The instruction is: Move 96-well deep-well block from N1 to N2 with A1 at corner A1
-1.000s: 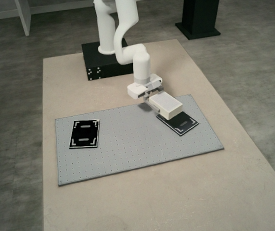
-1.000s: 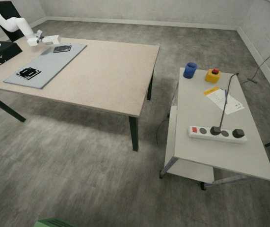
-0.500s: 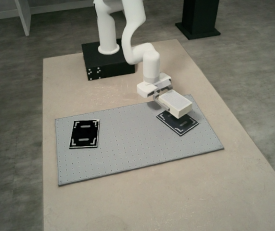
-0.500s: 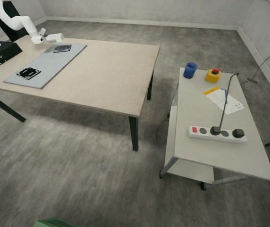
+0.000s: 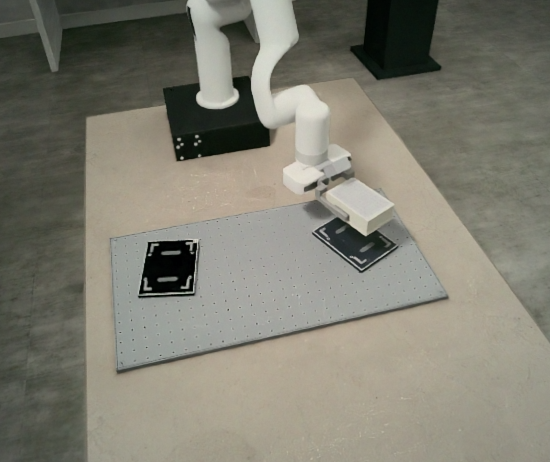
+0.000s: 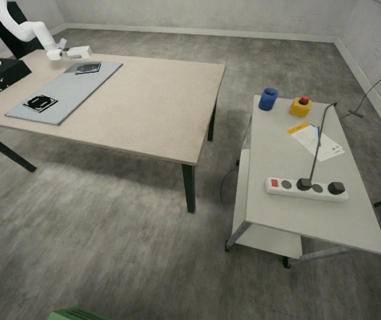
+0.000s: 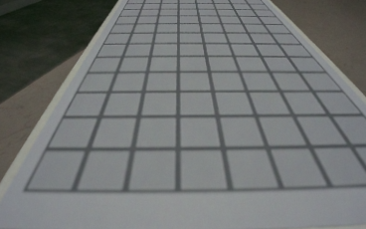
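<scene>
The white deep-well block [image 5: 359, 195] [image 6: 85, 51] [image 7: 196, 105] is held level in the air above nest N2, and its gridded top fills the wrist view. My gripper [image 5: 351, 204] [image 6: 77, 54] is shut on the block, with a finger along its long side. N2 [image 5: 354, 248] [image 6: 88, 68] is a black plate with light corner locators; the block hides its back part in the top view. N1 [image 5: 168, 266] [image 6: 40, 102], a similar black plate, stands empty at the other end of the board. I cannot make out the cut-off corner or the A1 mark.
Both nests are on the grey perforated board [image 5: 267, 300] [image 6: 68, 91] on the table [image 5: 287, 400] [image 6: 150, 104]. The black base box [image 5: 222, 142] is behind the board. A side trolley [image 6: 271, 149] with a blue cup [image 6: 268, 100] and a power strip [image 6: 306, 194] stands apart from the table.
</scene>
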Available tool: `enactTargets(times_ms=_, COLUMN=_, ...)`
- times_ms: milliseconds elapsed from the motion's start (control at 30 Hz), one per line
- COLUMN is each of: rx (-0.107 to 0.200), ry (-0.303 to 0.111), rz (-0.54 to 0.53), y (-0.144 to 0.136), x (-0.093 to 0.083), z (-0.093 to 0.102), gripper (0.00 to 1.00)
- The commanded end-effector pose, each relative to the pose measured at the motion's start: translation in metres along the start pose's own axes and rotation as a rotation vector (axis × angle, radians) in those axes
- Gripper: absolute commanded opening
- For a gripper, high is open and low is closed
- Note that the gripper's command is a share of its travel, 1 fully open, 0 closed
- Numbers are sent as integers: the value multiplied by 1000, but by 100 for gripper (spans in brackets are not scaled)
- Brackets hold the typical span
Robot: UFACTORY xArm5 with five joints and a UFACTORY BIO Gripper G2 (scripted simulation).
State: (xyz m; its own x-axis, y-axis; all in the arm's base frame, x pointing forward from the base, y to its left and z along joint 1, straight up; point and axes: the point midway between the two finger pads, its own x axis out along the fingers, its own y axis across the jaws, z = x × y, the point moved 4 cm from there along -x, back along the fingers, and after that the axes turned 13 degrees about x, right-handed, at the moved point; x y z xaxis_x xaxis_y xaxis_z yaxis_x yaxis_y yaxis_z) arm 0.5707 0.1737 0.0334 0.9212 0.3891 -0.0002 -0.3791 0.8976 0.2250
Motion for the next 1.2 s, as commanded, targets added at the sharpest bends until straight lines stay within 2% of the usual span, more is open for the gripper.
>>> enactTargets(times_ms=0, rx=-5, ry=-4, rz=1, y=0, x=1, z=2, gripper=0)
enactTargets(times_ms=800, rx=-5, ry=-4, rz=1, y=-1, x=1, z=2, gripper=0)
enactTargets(times_ms=1167, rx=-5, ry=-4, rz=1, y=-4, x=1, z=-12, gripper=0)
